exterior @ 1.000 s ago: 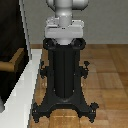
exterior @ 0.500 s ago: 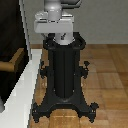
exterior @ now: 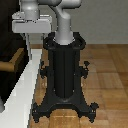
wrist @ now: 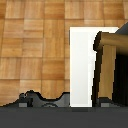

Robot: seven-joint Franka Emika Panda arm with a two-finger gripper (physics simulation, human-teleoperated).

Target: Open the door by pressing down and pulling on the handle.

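Observation:
The door (exterior: 5, 42) is a dark panel at the exterior view's left, with a pale white frame edge (exterior: 22, 95) running along its bottom. The brass-brown handle (exterior: 12, 63) sticks out from the panel. My gripper (exterior: 29, 53) hangs above the frame edge, just to the exterior view's right of the handle and apart from it. Two fingers show wide apart under the grey hand, so it is open. In the wrist view the handle (wrist: 103, 60) lies between the white frame (wrist: 80, 65) and the dark door (wrist: 122, 75).
The black ribbed pedestal (exterior: 64, 70) stands in the middle, its spread feet on the wooden floor (exterior: 107, 75). Its base also shows in the wrist view as a black outline (wrist: 42, 99). The grey arm arches from the pedestal top toward the door.
The arm has swung toward the exterior view's left. The gripper moved from above the pedestal to beside the handle over the door's frame edge.

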